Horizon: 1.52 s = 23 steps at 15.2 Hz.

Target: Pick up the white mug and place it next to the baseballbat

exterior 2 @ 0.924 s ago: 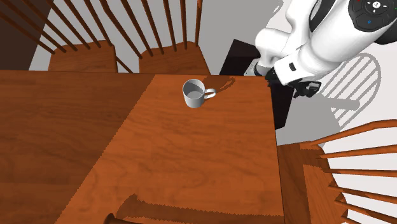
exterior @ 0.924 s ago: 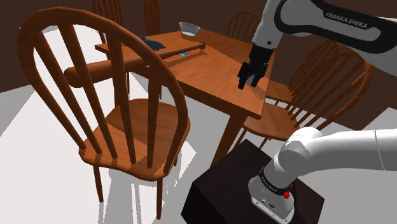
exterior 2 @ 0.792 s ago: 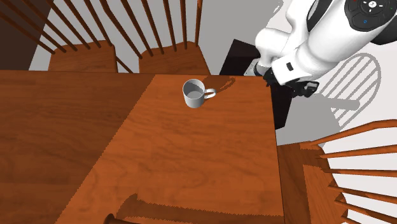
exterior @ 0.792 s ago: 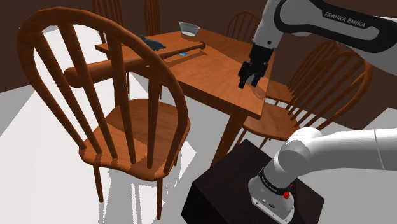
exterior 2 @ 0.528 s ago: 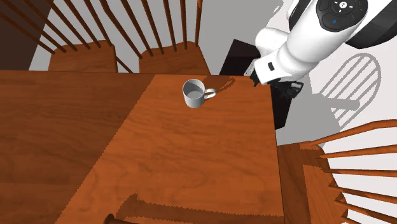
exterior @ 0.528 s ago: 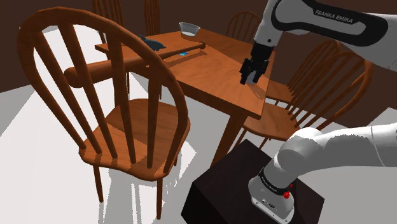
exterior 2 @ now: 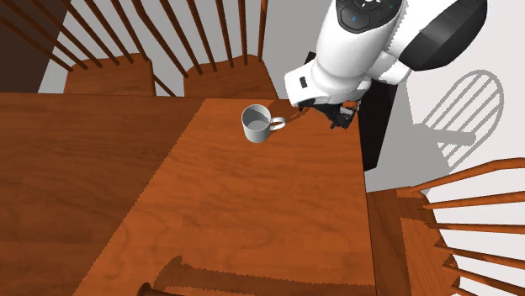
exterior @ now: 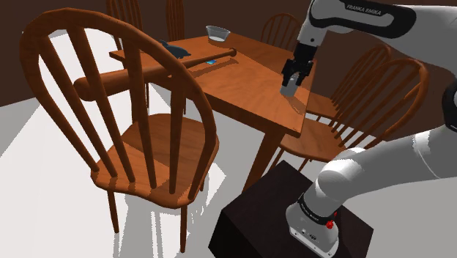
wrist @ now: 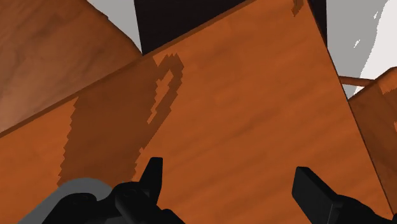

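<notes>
The gripper [exterior: 291, 79] hangs above the table [exterior: 249, 84], over the corner closest to the stand [exterior: 271, 212], with its fingers pointing down. In the wrist view the gripper [wrist: 232, 184] has its two fingers [wrist: 153, 175] spread wide, with nothing but bare table top [wrist: 254, 114] between them.

In the second exterior view the gripper [exterior 2: 341, 118] sits to the right of the white mug [exterior 2: 255, 124], beside it rather than over it. How high it is above the wood cannot be judged. Much of the hand is covered there by the bulky white wrist.

The mug stands upright on the table [exterior 2: 252, 210] near that same corner, with its handle turned toward the gripper. In the wrist view a grey curved edge lies next to one finger, cut off by the frame, and what it is cannot be told.

In the shoulder view the arm rises from its base on the stand, leaves the picture at the right, comes back along the top and bends down at the wrist to the hand.

The baseball bat [exterior: 212, 57] lies on the far part of the table, well apart from the mug. Close to it are a small bowl [exterior: 218, 32] and a dark blue thing [exterior: 176, 49] too small to make out. A wooden chair [exterior: 139, 146] stands large in the near left of the shoulder view and hides part of the table's left side.
</notes>
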Motion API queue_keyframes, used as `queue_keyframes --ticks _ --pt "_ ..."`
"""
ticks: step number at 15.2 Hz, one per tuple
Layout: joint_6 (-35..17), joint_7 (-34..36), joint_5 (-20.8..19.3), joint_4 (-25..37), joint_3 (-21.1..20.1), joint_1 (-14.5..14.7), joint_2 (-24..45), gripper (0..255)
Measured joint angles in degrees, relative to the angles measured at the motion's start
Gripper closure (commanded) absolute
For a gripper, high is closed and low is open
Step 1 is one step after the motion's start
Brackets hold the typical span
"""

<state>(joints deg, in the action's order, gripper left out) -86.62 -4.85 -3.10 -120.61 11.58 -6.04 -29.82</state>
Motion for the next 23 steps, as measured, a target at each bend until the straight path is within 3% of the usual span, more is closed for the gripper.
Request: queue_keyframes --ticks 7,14,23 --pt "-0.55 -6.85 -1.4 10.6 6.9 -2.32 10.85 0" --pt "0.29 -13.73 0.74 23.85 13.03 -4.81 23.45 0" --pt "-5.26 -13.88 0.38 17.9 13.39 -5.15 22.97 0"
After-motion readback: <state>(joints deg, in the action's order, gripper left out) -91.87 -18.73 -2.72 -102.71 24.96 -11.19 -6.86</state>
